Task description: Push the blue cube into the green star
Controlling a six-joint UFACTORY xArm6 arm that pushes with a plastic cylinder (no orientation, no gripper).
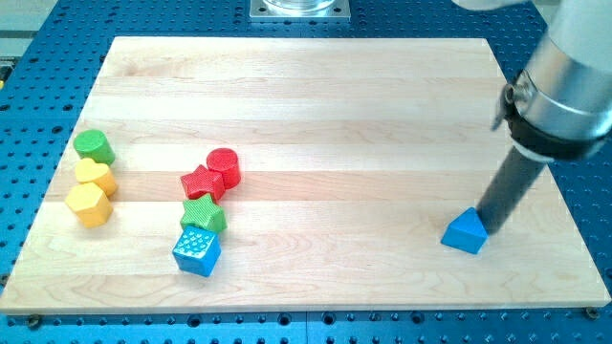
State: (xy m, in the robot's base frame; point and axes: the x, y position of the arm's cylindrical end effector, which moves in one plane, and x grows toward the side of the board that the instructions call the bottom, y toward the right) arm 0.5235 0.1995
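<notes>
The blue cube (pixel 196 251) sits at the lower left of the wooden board (pixel 316 115). It touches the green star (pixel 204 214), which lies just above it. My tip (pixel 488 225) is far off at the view's right, its lower end right behind a blue triangular block (pixel 465 232) and touching or nearly touching it. The dark rod rises from there up to the grey arm (pixel 564 96) at the top right.
A red star (pixel 202 182) and a red cylinder (pixel 223 168) sit just above the green star. At the far left stand a green cylinder (pixel 95 146) and two yellow blocks (pixel 96 177), (pixel 87 204). A blue perforated table (pixel 593 210) surrounds the board.
</notes>
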